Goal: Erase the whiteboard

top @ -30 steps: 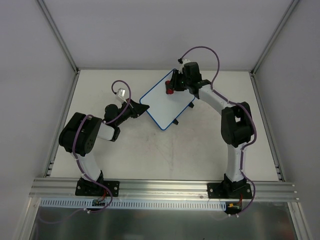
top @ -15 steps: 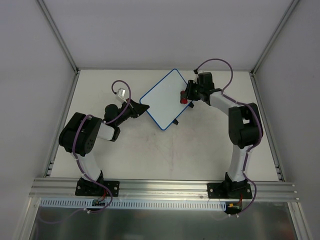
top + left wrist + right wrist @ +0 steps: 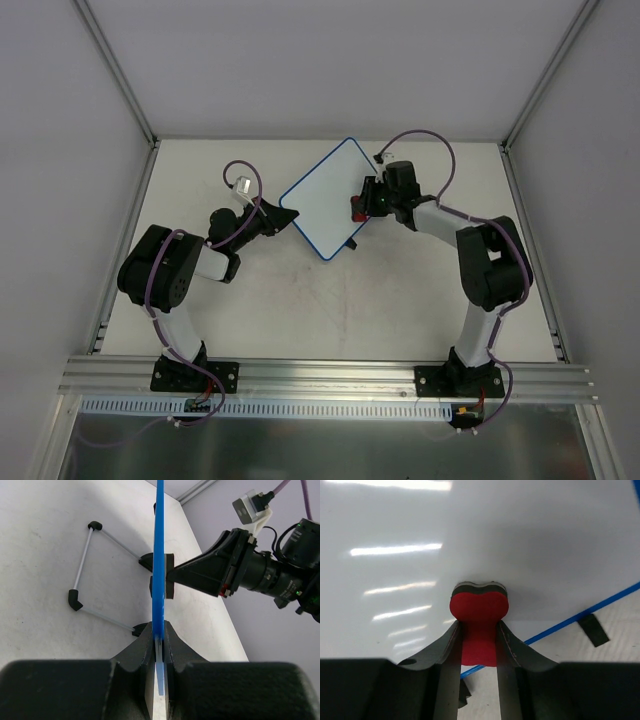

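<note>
The whiteboard [image 3: 325,195], white with a thin blue rim, stands tilted at the middle back of the table; its face looks blank. My left gripper [image 3: 283,213] is shut on the board's left corner; in the left wrist view the blue rim [image 3: 160,555] runs edge-on between the jaws [image 3: 159,642]. My right gripper [image 3: 360,207] is shut on the red bone-shaped eraser [image 3: 358,212]. In the right wrist view the eraser [image 3: 479,612] presses its dark pad against the white board face [image 3: 470,535], close to the board's blue lower edge [image 3: 590,609].
The board's wire stand with black feet [image 3: 82,560] rests on the table behind the board. A black foot [image 3: 592,629] shows under the board's edge. Grey enclosure walls stand at the left, back and right of the table [image 3: 300,310].
My right gripper with the eraser has moved from the board's upper part down and to the right along its face, to near the lower right edge. The left gripper and board have stayed still.
</note>
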Tool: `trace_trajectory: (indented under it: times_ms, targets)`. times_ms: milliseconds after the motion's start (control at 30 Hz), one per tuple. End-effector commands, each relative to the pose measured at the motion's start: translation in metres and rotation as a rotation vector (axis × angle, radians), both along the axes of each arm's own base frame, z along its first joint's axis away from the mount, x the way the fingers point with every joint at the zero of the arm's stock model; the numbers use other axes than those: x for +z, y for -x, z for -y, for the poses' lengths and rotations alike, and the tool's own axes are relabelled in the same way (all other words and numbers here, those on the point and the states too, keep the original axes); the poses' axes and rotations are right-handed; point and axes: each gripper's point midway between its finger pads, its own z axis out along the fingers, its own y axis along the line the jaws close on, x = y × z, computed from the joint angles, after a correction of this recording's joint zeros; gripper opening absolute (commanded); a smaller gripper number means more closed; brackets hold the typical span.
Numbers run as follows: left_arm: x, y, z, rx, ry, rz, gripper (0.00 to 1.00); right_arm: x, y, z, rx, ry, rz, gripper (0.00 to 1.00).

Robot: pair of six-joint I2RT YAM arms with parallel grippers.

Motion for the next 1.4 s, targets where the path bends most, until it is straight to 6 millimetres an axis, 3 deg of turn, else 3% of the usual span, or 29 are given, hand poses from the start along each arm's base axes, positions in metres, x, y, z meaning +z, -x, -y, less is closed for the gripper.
trace_trajectory:
  times_ms: [0, 267, 500, 667, 800, 900, 1000, 1100, 1233, 1367]
  targets:
    - [0.022, 0.009, 0.015, -0.079, -0.007, 0.119, 0.00, 0.019, 0.027, -0.036, 0.121, 0.005, 0.046, 0.00]
    - [0.022, 0.009, 0.015, -0.075, -0.007, 0.117, 0.00, 0.033, 0.065, -0.090, 0.312, 0.083, 0.092, 0.00]
    - [0.023, 0.010, 0.015, -0.078, -0.006, 0.120, 0.00, 0.036, 0.091, -0.123, 0.454, 0.067, 0.092, 0.00]
    - [0.022, 0.010, 0.015, -0.076, -0.007, 0.119, 0.00, 0.038, 0.099, -0.117, 0.459, 0.091, 0.089, 0.00]
    - [0.023, 0.008, 0.014, -0.073, -0.006, 0.117, 0.00, 0.064, 0.108, -0.112, 0.459, 0.059, 0.130, 0.00]
    - [0.021, 0.009, 0.014, -0.074, -0.003, 0.111, 0.00, 0.090, 0.119, -0.100, 0.426, 0.044, 0.163, 0.00]
    - [0.021, 0.008, 0.012, -0.071, 0.007, 0.104, 0.00, 0.106, 0.132, -0.072, 0.347, 0.081, 0.148, 0.00]
    - [0.021, 0.007, 0.010, -0.066, 0.021, 0.100, 0.00, 0.094, 0.151, -0.037, 0.257, 0.163, 0.071, 0.00]
    - [0.021, 0.007, 0.009, -0.071, 0.030, 0.099, 0.00, 0.058, 0.173, 0.012, 0.117, 0.298, -0.028, 0.00]
    - [0.021, 0.007, 0.008, -0.067, 0.032, 0.101, 0.00, 0.034, 0.191, 0.039, 0.048, 0.327, -0.092, 0.00]
